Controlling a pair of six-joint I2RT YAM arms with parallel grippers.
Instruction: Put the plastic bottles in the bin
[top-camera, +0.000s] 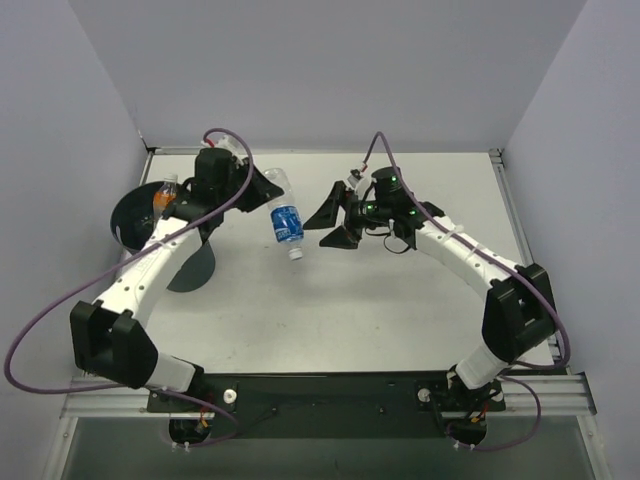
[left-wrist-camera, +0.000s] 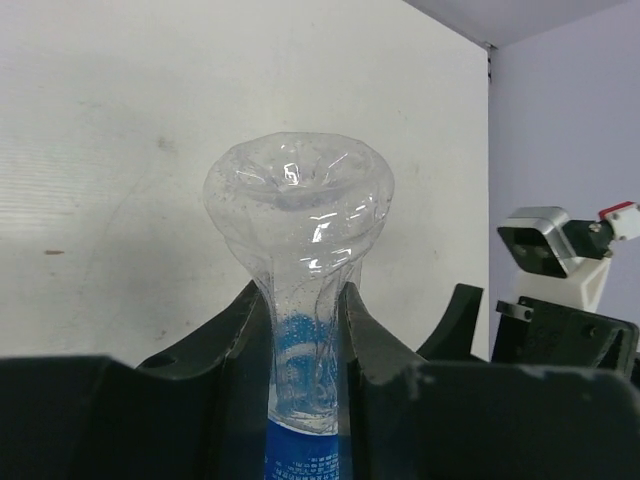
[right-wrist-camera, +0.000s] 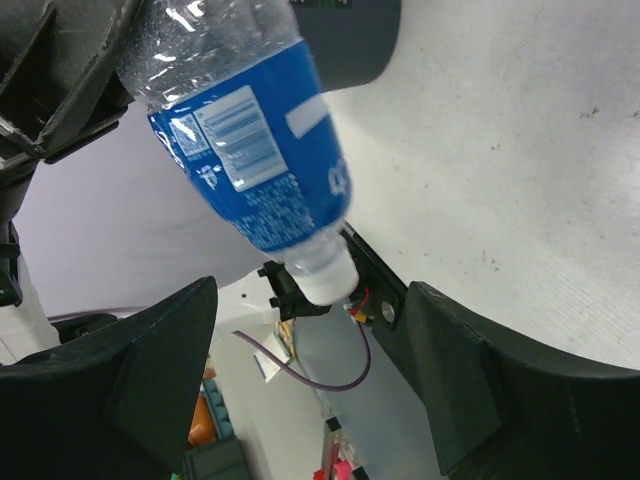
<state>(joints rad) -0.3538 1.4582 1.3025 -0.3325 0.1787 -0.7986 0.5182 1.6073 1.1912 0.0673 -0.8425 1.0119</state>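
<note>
One pinched bottle (left-wrist-camera: 300, 230), left-wrist only

Note the black two-finger right gripper (right-wrist-camera: 312, 295), jaws standing wide apart and gripping nothing. Locate the small clear plastic bottle with blue label (right-wrist-camera: 250, 150) above the gap, tilted and clear of both jaws. Find its white cap (right-wrist-camera: 325, 280) pointing down, level with the jaw tips and midway between them. Trace the clear base end up past the jaw on the view's left side into the black fingers of the left gripper (right-wrist-camera: 60, 70). See the white table surface (right-wrist-camera: 530, 150) beyond the opposite jaw, and the thin purple cable (right-wrist-camera: 320, 378) looping below the cap between the jaws.
</note>
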